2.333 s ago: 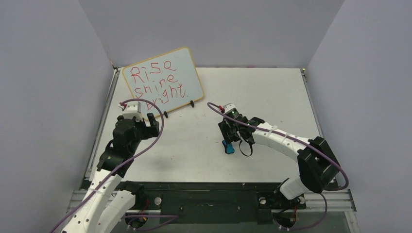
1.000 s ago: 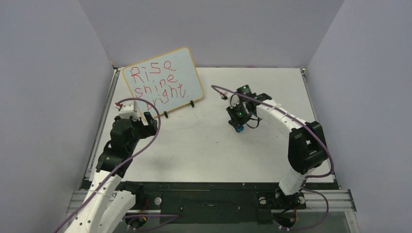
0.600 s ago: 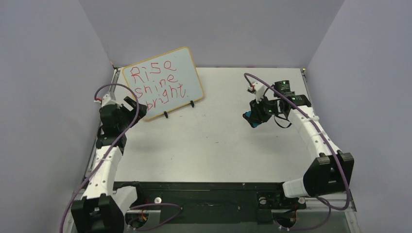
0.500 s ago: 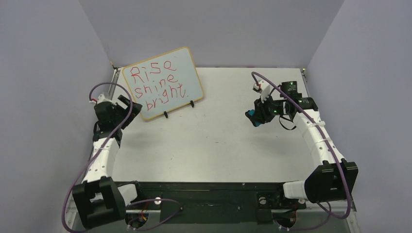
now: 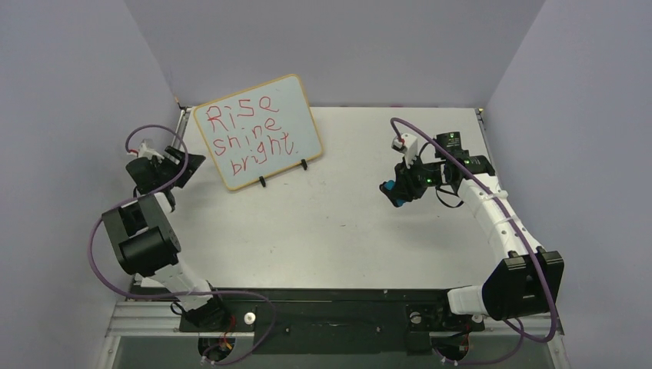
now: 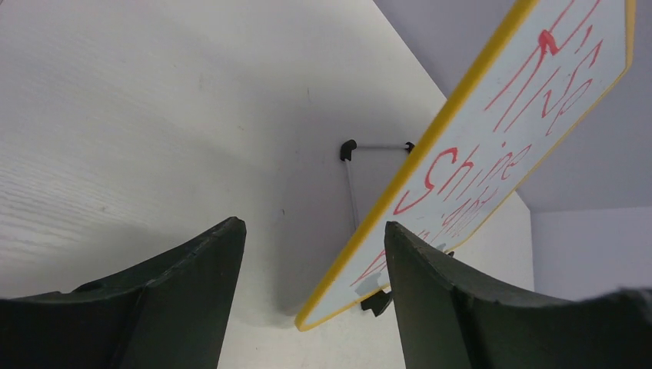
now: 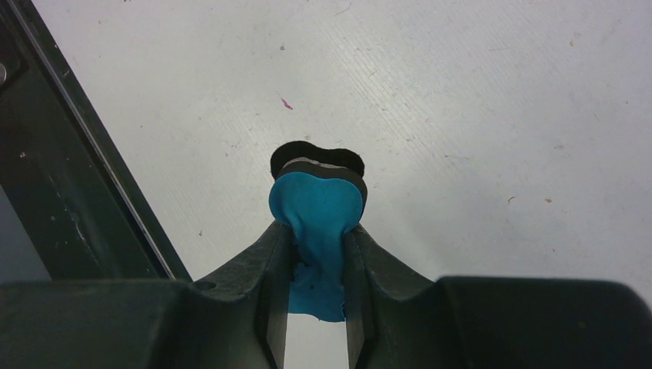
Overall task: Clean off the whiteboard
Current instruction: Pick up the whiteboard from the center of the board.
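the whiteboard (image 5: 257, 131) stands at the far left of the table (image 5: 338, 238), close to the back corner. it leans back on a thin black wire stand (image 6: 355, 167), and 2 little black feet of the stand poke out under its bottom edge. the board has a white face and a thin yellow frame. red writing fills the face in 3 lines: "rise", "shine", "bright". none of the letters look rubbed.

the left gripper (image 5: 183, 159) is just beside the lower left corner of the board, out near the left edge of the table. its 2 dark fingers (image 6: 181, 292) are spread wide with nothing between them. in the left wrist view the yellow edge of the board runs across past the gap, and the board's corner sits low between the 2 finger tips. the fingers do not seem to touch the board.

the right gripper (image 5: 394, 192) is on the right half of the table, well apart from the board. it is squeezed tight on a small blue eraser (image 7: 316, 211). the soft blue part is pinched in between the fingers, and a grey and black pad sits at its far end. the eraser points to the left, toward the board's side. the table under it has small specks on it.
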